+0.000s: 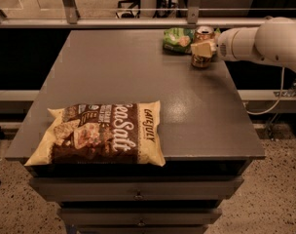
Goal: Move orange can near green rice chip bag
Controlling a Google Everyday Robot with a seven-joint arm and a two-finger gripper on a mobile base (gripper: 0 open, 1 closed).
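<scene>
A grey desk (138, 82) fills most of the view. It has drawers (138, 195) below its top, and the lowest one is cut off by the bottom edge. A white arm (265, 40) reaches in from the right over the desk's far right corner, and its upper part runs out of the picture.

A big brown and yellow chip bag (101, 140) lies flat at the front left, with its near edge hanging slightly past the desk's front. It is well apart from everything else.

At the far edge lies the small green bag (176, 39). Its right end is tucked behind the can and gripper, and its print is too small to read.

The orange can (202, 61) stands upright on the desk just beside the green bag, on the bag's right. I cannot tell whether the two touch. Only the can's silver top and its base show.

The gripper (202, 48) is at the can, with its fingers (200, 49) opening around it. One pale finger covers the can's middle and the other is hidden behind it.
</scene>
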